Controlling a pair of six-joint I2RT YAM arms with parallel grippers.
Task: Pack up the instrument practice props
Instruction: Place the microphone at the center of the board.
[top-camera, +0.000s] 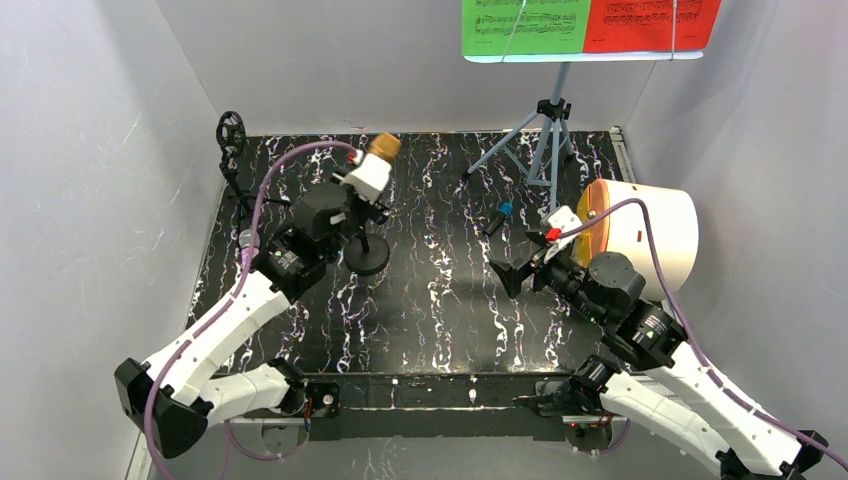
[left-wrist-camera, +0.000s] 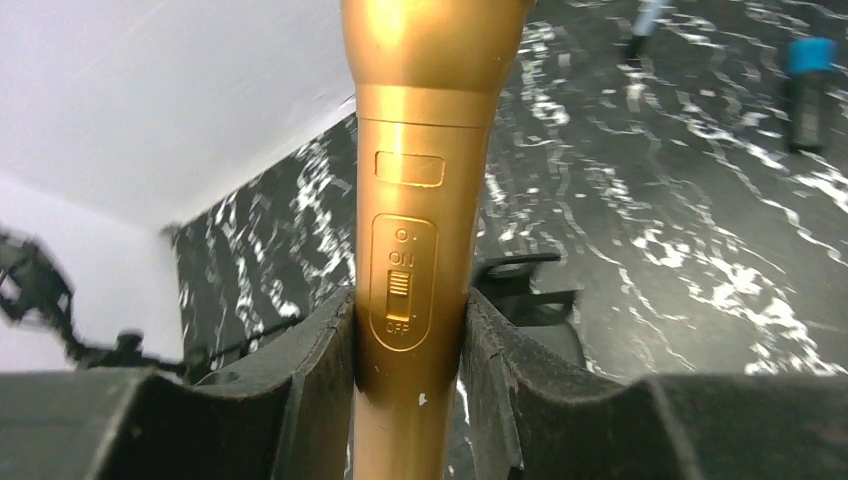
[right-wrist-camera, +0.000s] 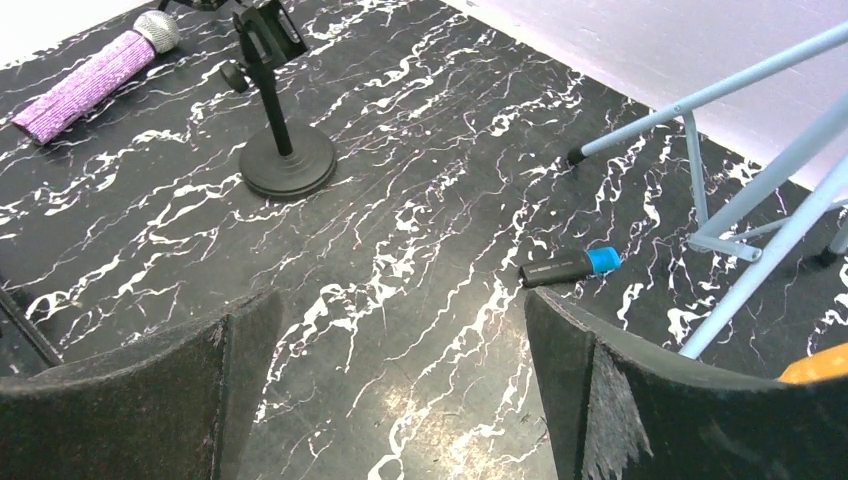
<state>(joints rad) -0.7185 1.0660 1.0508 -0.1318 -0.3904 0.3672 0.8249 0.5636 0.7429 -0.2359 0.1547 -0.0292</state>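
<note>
Black marbled tabletop (top-camera: 440, 310), white walls on three sides, and we have both arms out over it. Over on the left, we see the left gripper (left-wrist-camera: 410, 345) clamped on the gold microphone (left-wrist-camera: 425, 150), both pads pressed against the handle right at the ON/OFF switch. The mic is up off the table, its gold end pointing toward the back wall. Just beside that arm stands a thin black mic mount (top-camera: 368, 255) on its round base. We spot a second mount (top-camera: 232, 140) tucked into the far left corner, against the wall.

From the right wrist we catch the purple glitter microphone (right-wrist-camera: 90, 75) lying flat on the table, beyond the round-based mount. The right gripper (right-wrist-camera: 395, 320) hangs above the middle of the table, jaws spread wide apart, nothing between them. Ahead of it lies a small black stick with a blue tip (right-wrist-camera: 570, 266), near one foot of the tripod.

At the back right we have the pale blue music rack (top-camera: 548, 125) up on its tripod legs. The green score sheet (top-camera: 522, 27) and red score sheet (top-camera: 650, 22) sit side by side on it. A white tub (top-camera: 655, 235) lies on its side close by the right arm.
</note>
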